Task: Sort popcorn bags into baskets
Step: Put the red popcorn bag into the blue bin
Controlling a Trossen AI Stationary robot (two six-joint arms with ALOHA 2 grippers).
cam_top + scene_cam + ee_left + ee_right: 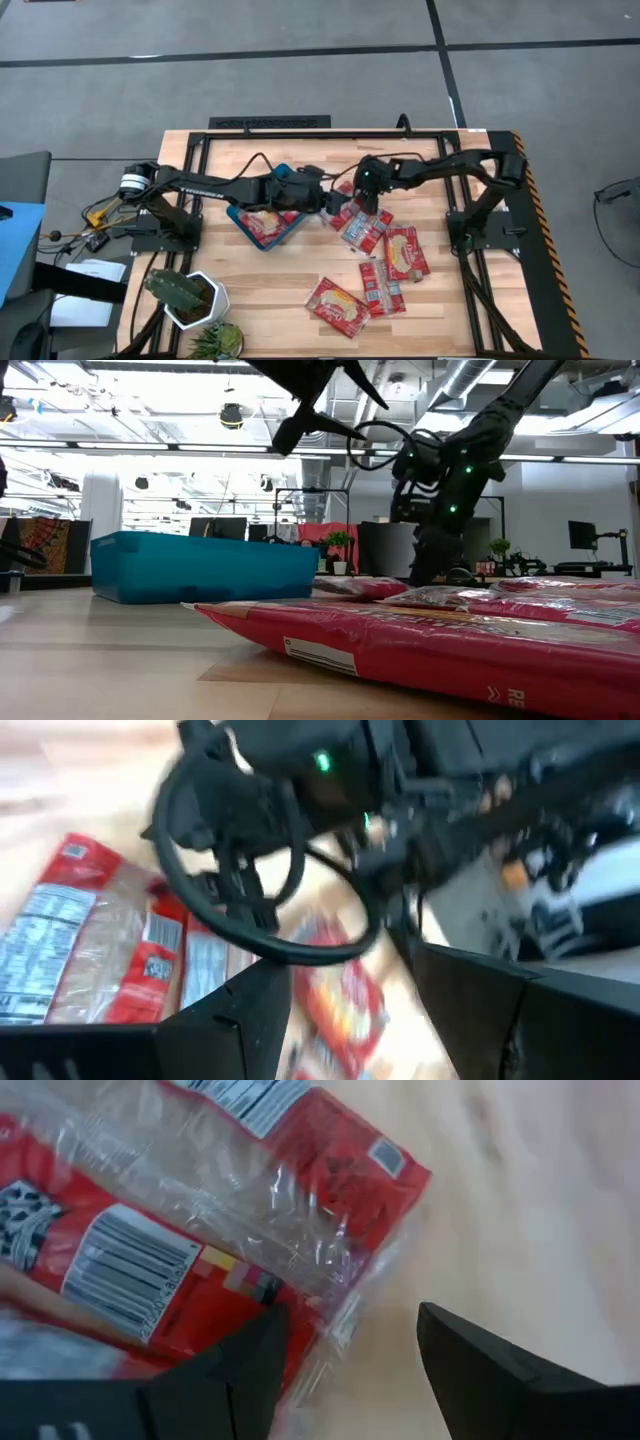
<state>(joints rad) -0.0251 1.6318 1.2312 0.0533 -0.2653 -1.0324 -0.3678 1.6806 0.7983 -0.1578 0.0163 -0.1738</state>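
you have the teal tray as your anchor, sitting on the wooden table a little left of its middle, with at least one red popcorn bag already lying inside it. on the far left of the tray, toward the near-left corner of the table, the white hexagonal pot with a cactus stands well apart from it. your left arm stretches from the left side across the top of the tray, and the left gripper hangs just past the tray's right edge; in the low view it is raised well above the tray, its fingers spread apart with nothing between them. just right of that, your right gripper reaches down over the nearest bags, fingers parted wide, and its wrist view shows a red bag with clear film and barcodes right under the spread fingers, not pinched. further right of the tray the rest of the popcorn bags lie loose on the wood: a cluster beside the right gripper, one larger pair beyond it, and two more toward the near edge, all well apart from the tray.
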